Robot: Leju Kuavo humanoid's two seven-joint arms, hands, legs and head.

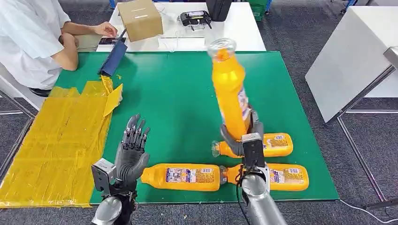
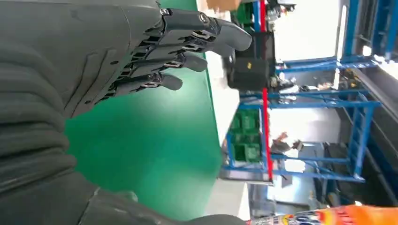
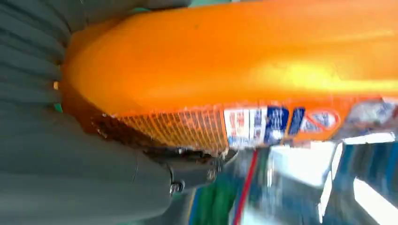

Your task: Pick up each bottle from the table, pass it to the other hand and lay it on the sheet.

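Closest to the robot, two orange bottles lie on their sides on the green mat [image 1: 187,84], near its front edge. The left lying bottle [image 1: 183,176] points its neck to the left. The right lying bottle [image 1: 281,176] sits partly behind the robot's right arm. Just behind them lies a third lying bottle [image 1: 272,145], its clear cap end pointing left.

The right hand [image 1: 246,138] is wrapped around the bottom part of a raised orange bottle [image 1: 228,89]. This bottle stands almost straight up in the air, tipped a little, with its clear cap at the top. In the right wrist view the held bottle [image 3: 244,70] is pressed against the grey palm, and its label with small print shows.

The left hand [image 1: 133,150] is lifted above the mat, to the left of the lying bottles. Its fingers [image 2: 187,42] are straight and apart, and it holds nothing.

On the left of the table lies the yellow sheet [image 1: 61,140], wrinkled, with one corner folded up.

Farther back a dark blue folded thing [image 1: 114,58] rests at the mat's far edge. Behind that is a white table [image 1: 234,33] with a cardboard box [image 1: 140,18] and a black controller [image 1: 195,18]. A person in a white shirt [image 1: 33,37] sits at the far left, one hand on the white table.
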